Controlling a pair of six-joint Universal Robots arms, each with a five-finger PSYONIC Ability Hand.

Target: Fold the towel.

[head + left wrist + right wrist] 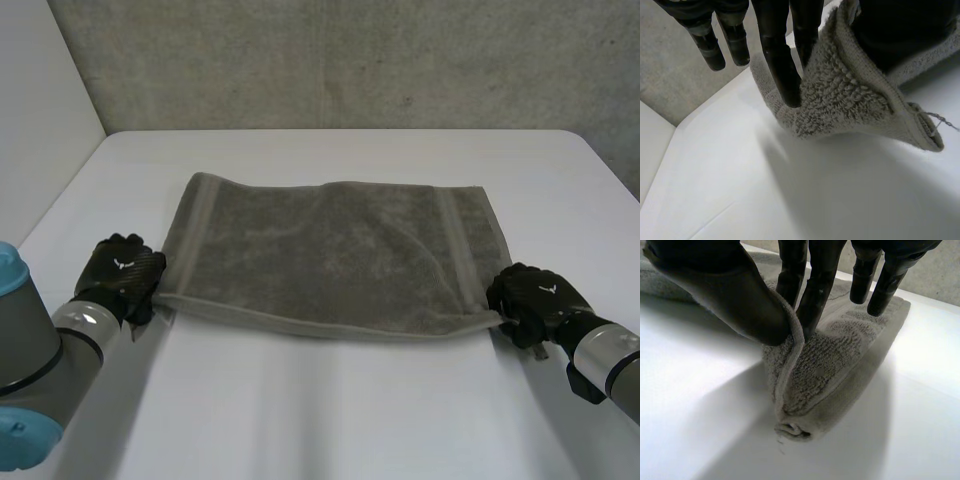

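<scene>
Fingers [782, 70] of left hand [122, 270]: some press the near left corner of the towel [845, 95] against the thumb, clamped on it; the rest hang straight beside them, off the cloth.
Fingers [812, 295] of right hand [535, 293]: thumb and the fingers next to it pinch the near right corner between them; the others point down just over the cloth.
Left corner: raised a little off the bench [330, 420], sagging under the grip, with a loose thread at its tip.
Right corner: two layers, hemmed edge on top, with the tip touching the bench.
Rest of towel: grey, spread flat across the middle of the bench. The near long edge runs from one hand to the other and a hem band shows along each short side.
Arms: left reaches in from the near left, right from the near right, well apart.
Behind: grey wall [330, 60].
</scene>
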